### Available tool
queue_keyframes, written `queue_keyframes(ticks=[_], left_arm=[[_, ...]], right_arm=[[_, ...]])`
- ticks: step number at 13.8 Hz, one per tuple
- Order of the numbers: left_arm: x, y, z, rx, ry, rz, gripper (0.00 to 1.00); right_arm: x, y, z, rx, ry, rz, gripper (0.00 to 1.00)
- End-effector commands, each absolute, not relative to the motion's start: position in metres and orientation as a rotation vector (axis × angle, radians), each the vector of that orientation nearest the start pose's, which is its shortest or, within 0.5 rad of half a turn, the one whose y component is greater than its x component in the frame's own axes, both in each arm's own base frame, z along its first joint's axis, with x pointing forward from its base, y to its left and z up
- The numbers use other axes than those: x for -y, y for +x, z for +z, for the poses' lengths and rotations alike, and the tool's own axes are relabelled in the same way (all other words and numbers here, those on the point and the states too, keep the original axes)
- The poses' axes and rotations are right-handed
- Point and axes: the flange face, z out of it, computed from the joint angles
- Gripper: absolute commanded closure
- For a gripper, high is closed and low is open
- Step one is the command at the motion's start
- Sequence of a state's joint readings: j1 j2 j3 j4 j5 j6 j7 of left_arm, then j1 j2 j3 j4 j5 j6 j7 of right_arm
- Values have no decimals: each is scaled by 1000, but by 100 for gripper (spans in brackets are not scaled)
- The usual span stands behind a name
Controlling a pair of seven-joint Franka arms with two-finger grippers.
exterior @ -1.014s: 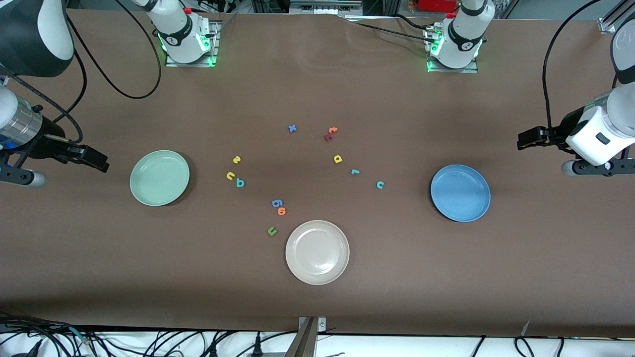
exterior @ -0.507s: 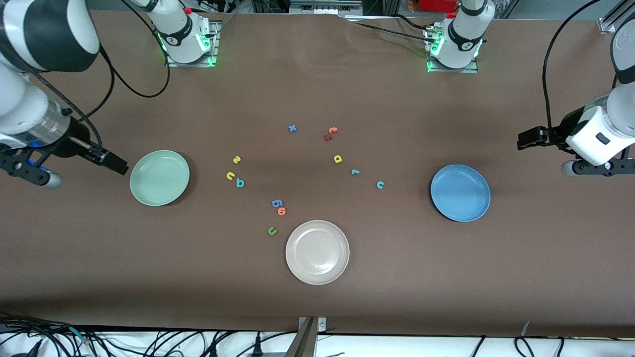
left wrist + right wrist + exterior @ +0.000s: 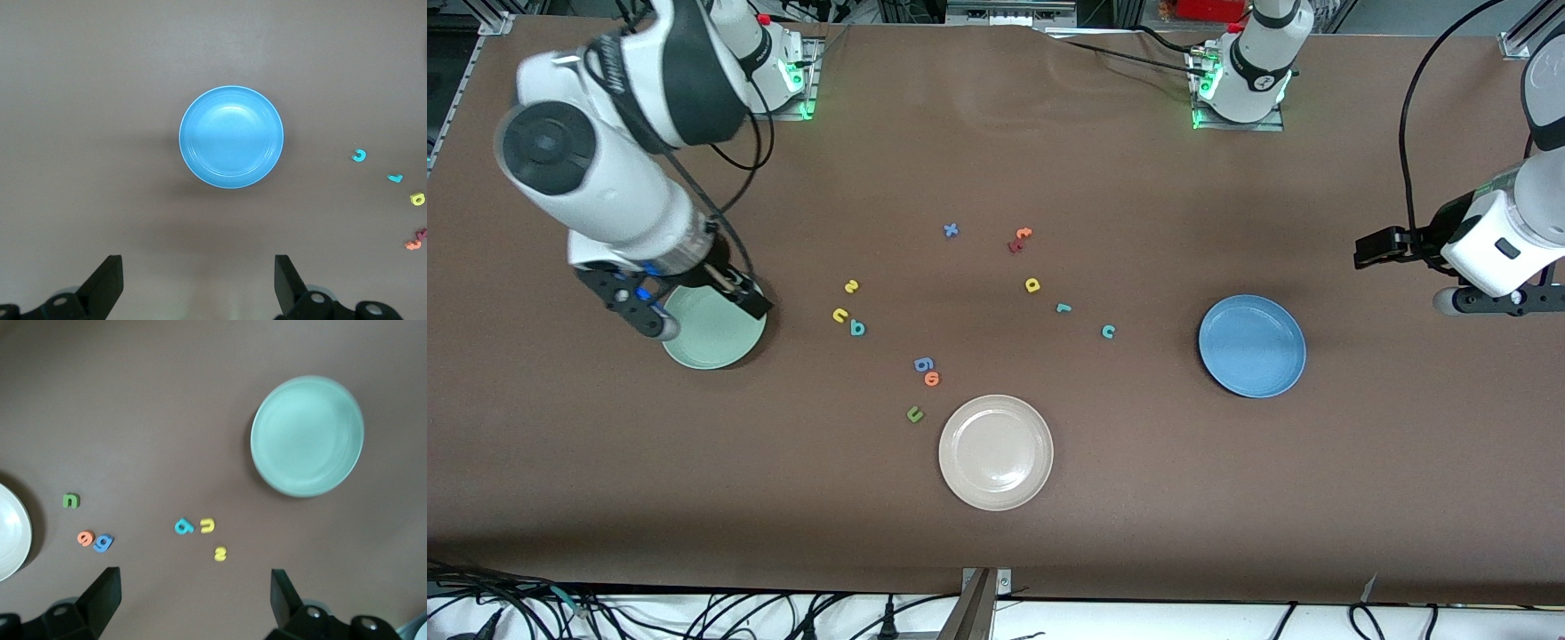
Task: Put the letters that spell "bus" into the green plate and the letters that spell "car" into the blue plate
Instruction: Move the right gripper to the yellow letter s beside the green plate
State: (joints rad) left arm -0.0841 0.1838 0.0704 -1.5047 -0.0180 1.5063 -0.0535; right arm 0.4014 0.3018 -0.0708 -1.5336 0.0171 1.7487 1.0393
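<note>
With all six wanted letters seen lying loose on the brown surface [image 3: 1227, 498], the right gripper [image 3: 734, 293] is pictured wide open and empty above the green plate [image 3: 711, 342], while the left gripper [image 3: 1383, 249], likewise spread wide with nothing held, is kept waiting over bare cloth toward the left arm's end, near the blue plate [image 3: 1252, 347]. The yellow "s" [image 3: 851, 286], yellow "u" [image 3: 839, 315] and teal "b" [image 3: 857, 328] are found clustered between the green plate and the middle of the surface, the "u" and "b" almost touching; the yellow "a" [image 3: 1032, 285], teal "r" [image 3: 1063, 308] and teal "c" [image 3: 1108, 332] are strung out toward the blue plate. Trouble is judged most likely at the crowded pair, where one letter could be nudged or both pinched together by a single closing. A mix-up is also risked: a green "u" [image 3: 914, 414] is placed beside the cream plate [image 3: 996, 498], with a blue "g" [image 3: 923, 364] and orange "e" [image 3: 933, 379] close by, and an orange "t" [image 3: 1023, 234] is set near the "a". Thin foam lying flat may be slipped over or flicked away by fingers brought down slightly off-centre.
</note>
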Motion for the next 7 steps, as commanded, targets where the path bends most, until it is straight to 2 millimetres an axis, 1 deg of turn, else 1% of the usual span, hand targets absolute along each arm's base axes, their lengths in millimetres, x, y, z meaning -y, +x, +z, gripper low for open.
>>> queue_keyframes(ticks=[1,3,5,7], left_arm=[[15,602,549,40,-3106,268,0],[15,602,549,35,-3106,268,0],[15,602,549,28,-3108,266,0],[16,603,550,26,-3110,262,0]], right_arm=[[-222,607,446,-1188,-2899,258,2],[-226,598,411,-1197,-2897,294,2],[-232,581,373,-1186,-2897,286,2],[-233,565,345,-1188,-2908,315,2]])
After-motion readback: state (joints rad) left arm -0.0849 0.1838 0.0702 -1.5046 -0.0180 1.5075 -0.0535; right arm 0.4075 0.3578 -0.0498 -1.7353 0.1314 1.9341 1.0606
